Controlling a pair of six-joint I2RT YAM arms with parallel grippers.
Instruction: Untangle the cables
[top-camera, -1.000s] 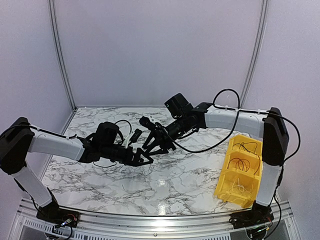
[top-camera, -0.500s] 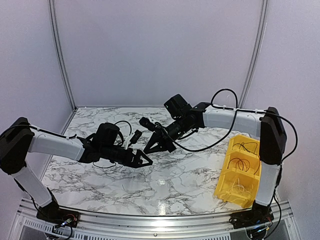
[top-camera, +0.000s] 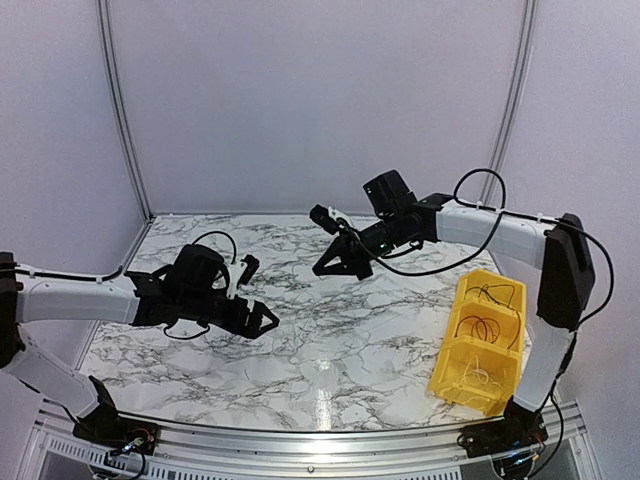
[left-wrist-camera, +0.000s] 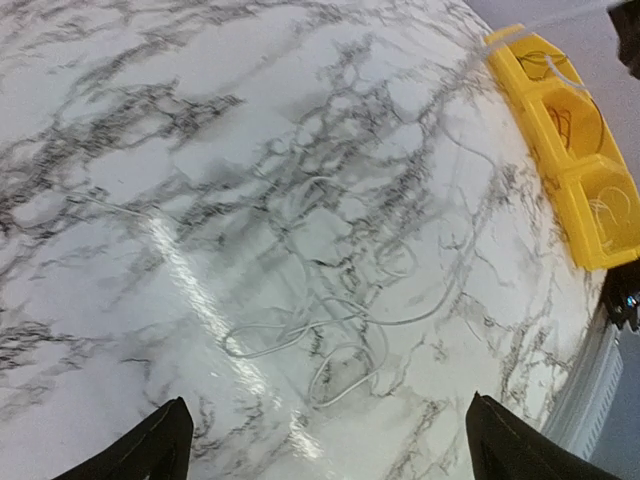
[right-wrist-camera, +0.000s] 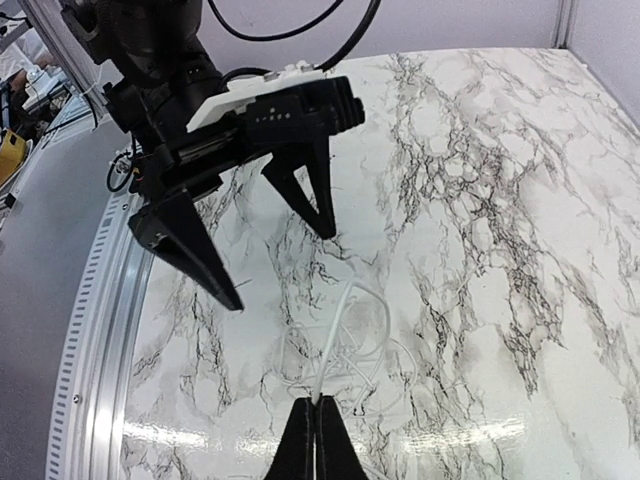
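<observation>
My right gripper (right-wrist-camera: 316, 415) is clamped on one whitish cable (right-wrist-camera: 335, 325) above the tangle (left-wrist-camera: 330, 320); left gripper (top-camera: 254, 318) gapes, empty; dark wires (top-camera: 482, 328) sit in the yellow bin (top-camera: 450, 370); most untangling looks undone.

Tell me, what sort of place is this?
Probably a robotics lab test cell: white walls enclose a marble-patterned table, with a left arm and right arm bolted at its edge and a yellow bin.

Two hands: left hand (right-wrist-camera: 278, 262), right hand (right-wrist-camera: 315, 405). One yellow bin (top-camera: 447, 365), three compartments. One cable tangle (left-wrist-camera: 345, 315).
</observation>
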